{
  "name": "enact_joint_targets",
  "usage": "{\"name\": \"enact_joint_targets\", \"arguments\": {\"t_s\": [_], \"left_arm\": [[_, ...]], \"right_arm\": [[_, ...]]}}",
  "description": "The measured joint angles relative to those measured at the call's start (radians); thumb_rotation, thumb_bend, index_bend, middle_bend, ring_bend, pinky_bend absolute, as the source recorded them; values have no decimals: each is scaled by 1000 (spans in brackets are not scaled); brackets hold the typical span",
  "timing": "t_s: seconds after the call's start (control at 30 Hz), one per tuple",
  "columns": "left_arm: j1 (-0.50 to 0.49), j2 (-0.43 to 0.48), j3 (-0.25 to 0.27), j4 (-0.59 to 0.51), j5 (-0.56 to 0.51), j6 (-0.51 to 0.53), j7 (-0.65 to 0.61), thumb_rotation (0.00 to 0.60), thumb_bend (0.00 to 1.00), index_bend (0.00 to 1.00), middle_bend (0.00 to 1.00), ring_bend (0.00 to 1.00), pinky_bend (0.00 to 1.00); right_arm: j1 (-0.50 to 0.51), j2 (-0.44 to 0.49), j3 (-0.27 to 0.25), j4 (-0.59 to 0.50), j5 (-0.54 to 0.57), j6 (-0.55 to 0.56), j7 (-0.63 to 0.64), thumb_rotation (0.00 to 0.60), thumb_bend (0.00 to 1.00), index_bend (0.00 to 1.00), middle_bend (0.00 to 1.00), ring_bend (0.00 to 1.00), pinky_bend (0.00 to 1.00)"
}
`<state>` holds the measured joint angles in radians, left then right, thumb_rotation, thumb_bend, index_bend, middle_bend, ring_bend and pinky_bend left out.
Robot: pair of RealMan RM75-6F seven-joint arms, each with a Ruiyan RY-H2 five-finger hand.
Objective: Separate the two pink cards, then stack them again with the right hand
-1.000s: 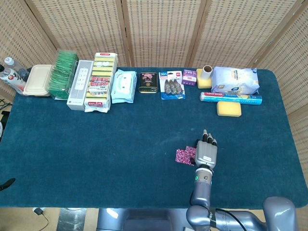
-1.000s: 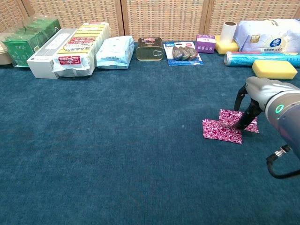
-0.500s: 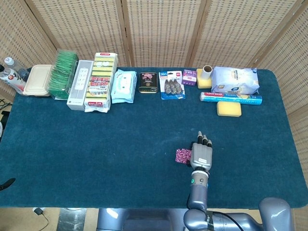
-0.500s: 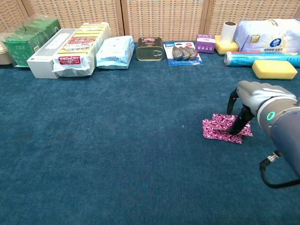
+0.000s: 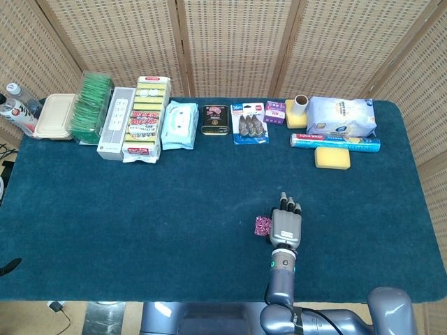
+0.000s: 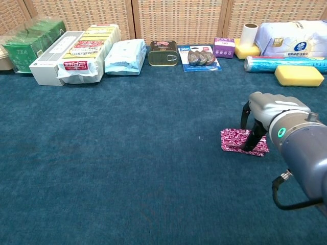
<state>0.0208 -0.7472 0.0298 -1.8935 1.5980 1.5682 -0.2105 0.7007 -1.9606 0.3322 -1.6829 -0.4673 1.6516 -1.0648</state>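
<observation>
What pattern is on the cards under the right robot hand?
Pink cards with a white swirling print, clearest in the chest view.

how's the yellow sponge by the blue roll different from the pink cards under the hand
The yellow sponge is a thick, plain block; the pink cards are thin, flat and covered in a swirly pattern. The sponge lies in the back row beside the blue roll, untouched; the cards lie alone mid-table with the right hand pressing fingertips on them, which hides part of them in the head view. Both rest on the blue cloth.
</observation>
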Motion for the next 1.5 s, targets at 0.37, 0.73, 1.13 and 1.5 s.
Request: {"name": "enact_joint_targets", "arguments": {"t_s": [0.37, 0.73, 1.13, 1.5], "left_arm": [[0, -2, 1, -5, 1, -1, 11, 600, 102, 0, 0, 0, 58], [3, 0, 2, 3, 4, 7, -5, 600, 103, 0, 0, 0, 58], [3, 0, 1, 4, 2, 8, -8, 600, 102, 0, 0, 0, 58], [4, 1, 2, 6, 3, 11, -12, 600, 103, 0, 0, 0, 58]], "right_arm": [[-13, 13, 1, -38, -9, -14, -11, 600, 314, 349, 0, 0, 79], [-18, -2, 4, -26, -16, -11, -16, 600, 314, 350, 0, 0, 78], [-29, -30, 10, -16, -22, -11, -2, 600, 315, 343, 0, 0, 79], [-37, -43, 18, -13, -27, -11, 4, 600, 313, 334, 0, 0, 79]]}}
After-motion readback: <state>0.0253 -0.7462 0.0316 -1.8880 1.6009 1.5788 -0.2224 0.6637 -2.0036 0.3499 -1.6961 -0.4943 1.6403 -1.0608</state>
